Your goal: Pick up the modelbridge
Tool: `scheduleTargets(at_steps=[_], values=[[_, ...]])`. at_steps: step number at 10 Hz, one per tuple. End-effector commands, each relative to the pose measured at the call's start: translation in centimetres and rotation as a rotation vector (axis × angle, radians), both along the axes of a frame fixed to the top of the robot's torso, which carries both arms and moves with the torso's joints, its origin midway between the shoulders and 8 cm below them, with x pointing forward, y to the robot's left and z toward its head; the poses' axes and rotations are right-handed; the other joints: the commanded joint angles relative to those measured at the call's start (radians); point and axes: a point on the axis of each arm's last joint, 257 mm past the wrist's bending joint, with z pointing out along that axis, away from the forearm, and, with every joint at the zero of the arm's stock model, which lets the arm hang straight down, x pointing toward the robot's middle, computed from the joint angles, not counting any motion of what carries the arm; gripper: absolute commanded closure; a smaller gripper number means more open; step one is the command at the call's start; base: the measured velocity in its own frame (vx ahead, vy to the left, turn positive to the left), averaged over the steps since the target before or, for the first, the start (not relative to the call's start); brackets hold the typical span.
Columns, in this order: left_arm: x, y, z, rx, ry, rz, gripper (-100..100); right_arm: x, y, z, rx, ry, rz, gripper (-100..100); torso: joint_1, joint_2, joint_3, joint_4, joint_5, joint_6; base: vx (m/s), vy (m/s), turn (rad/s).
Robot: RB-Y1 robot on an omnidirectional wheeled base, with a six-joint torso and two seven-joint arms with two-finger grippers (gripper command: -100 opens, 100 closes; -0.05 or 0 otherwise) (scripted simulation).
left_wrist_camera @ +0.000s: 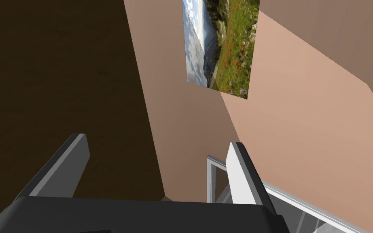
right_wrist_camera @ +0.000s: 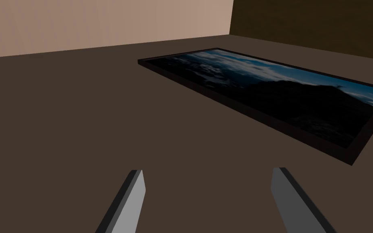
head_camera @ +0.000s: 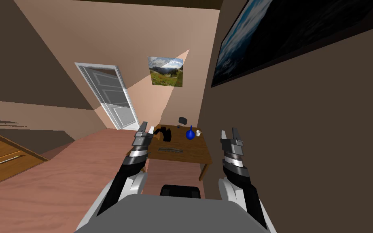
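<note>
On table [head_camera: 193, 153] front: modelbridge [head_camera: 170, 150] lies flat, untouched.
Left gripper [head_camera: 147, 126]: jaws apart, raised, likely pre-grasp.
Right gripper [head_camera: 229, 130]: jaws apart, parked beside wall [head_camera: 303, 141].

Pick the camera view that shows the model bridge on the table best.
The head view: the model bridge lies as a flat grey strip near the wooden table's front edge. Both wrist views face walls.
</note>
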Motion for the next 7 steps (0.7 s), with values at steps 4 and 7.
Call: scheduleTargets(at_steps=[4,7], values=[[1.9,-0.9,-2.8,0.055,0.095,-0.063,-100,0.0,0.0,0.0,0.0,0.0,0.0,0,0.001,-0.001,0.0,0.0,0.0,0.0,0.006,0.005,-0.024],[4.1,-0.9,-6.1,0.052,0.196,-0.093,-100,0.0,0.0,0.0,0.0,0.0,0.0,0,0.001,-0.001,0.0,0.0,0.0,0.0,0.009,0.012,-0.041]])
